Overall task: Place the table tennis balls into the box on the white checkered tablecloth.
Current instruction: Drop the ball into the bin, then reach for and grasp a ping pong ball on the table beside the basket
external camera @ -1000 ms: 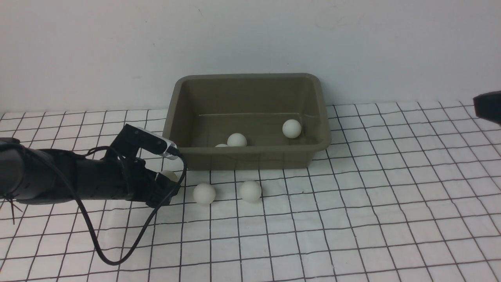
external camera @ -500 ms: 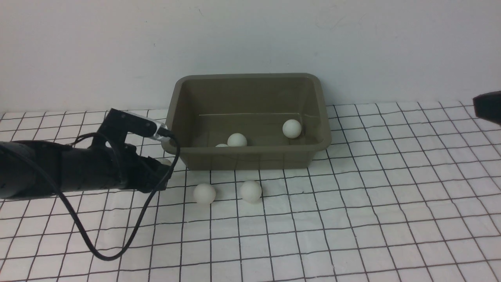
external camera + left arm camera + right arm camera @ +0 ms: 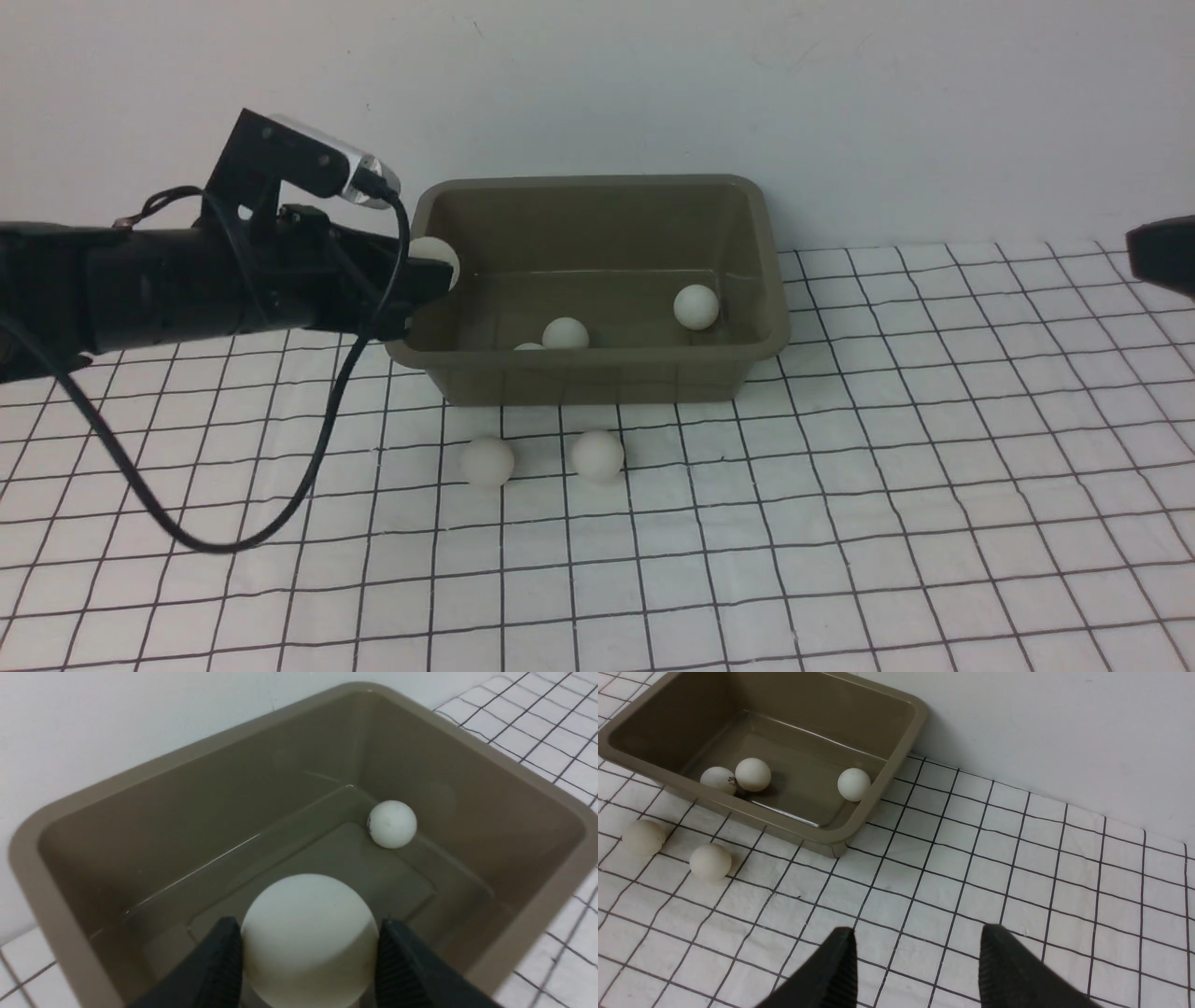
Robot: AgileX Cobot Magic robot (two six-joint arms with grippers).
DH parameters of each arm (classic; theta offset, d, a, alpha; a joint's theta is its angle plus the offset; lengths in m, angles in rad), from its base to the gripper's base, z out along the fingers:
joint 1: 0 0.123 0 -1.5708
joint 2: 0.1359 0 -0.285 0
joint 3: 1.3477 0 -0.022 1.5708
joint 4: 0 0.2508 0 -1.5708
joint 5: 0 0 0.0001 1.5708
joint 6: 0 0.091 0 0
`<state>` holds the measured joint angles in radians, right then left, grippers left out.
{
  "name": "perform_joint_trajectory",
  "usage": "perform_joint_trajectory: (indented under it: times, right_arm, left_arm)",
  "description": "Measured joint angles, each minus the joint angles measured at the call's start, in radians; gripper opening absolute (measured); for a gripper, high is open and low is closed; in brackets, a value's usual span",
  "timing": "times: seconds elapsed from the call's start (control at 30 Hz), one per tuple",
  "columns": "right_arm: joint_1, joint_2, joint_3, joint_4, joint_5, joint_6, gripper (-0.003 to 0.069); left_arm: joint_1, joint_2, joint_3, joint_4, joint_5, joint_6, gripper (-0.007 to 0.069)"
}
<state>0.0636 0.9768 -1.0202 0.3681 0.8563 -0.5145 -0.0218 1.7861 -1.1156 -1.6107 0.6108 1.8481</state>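
Arm pose first: you have the left arm [image 3: 168, 289] stretched nearly level from the left edge of the front view. Its wrist is raised to rim height, and the left gripper [image 3: 437, 269] sits over the left end of the box [image 3: 597, 369]. Its fingers [image 3: 219, 961] are clamped on either side of one table tennis ball [image 3: 308, 924], which hangs above the box floor just inside the rim. Your right gripper [image 3: 915, 970] hovers over bare cloth well to the right of the box, jaws spread with nothing between them.

Three balls lie in the box: one [image 3: 696, 306] near the right end and two [image 3: 566, 333] close together by the near wall. Two more [image 3: 487, 462] sit side by side on the cloth just in front of the box. One of the pair by the near wall [image 3: 718, 780] carries a small dark-and-red mark, too small for you to read.

The white checkered tablecloth [image 3: 840, 513] is slightly wrinkled. A plain white wall [image 3: 597, 84] stands right behind the box.
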Motion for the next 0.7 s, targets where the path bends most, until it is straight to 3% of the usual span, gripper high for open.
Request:
perform_joint_trajectory:
  times: [0.17, 0.37, 0.5, 0.7]
  right_arm:
    - [0.0, 0.0, 0.0, 0.0, 0.0, 0.0, 0.0335]
    - [0.0, 0.0, 0.0, 0.0, 0.0, 0.0, 0.0335]
    - [0.0, 0.0, 0.0, 0.0, 0.0, -0.002, 0.0335]
    - [0.0, 0.0, 0.0, 0.0, 0.0, -0.003, 0.0335]
  left_arm:
    - [0.0, 0.122, -0.092, 0.016, 0.031, -0.032, 0.0387]
    - [0.0, 0.157, -0.128, 0.111, 0.056, -0.197, 0.0475]
    - [0.008, 0.113, -0.137, 0.258, 0.088, -0.345, 0.0456]
    - [0.032, -0.035, -0.142, 0.532, 0.2, -0.594, 0.0345]
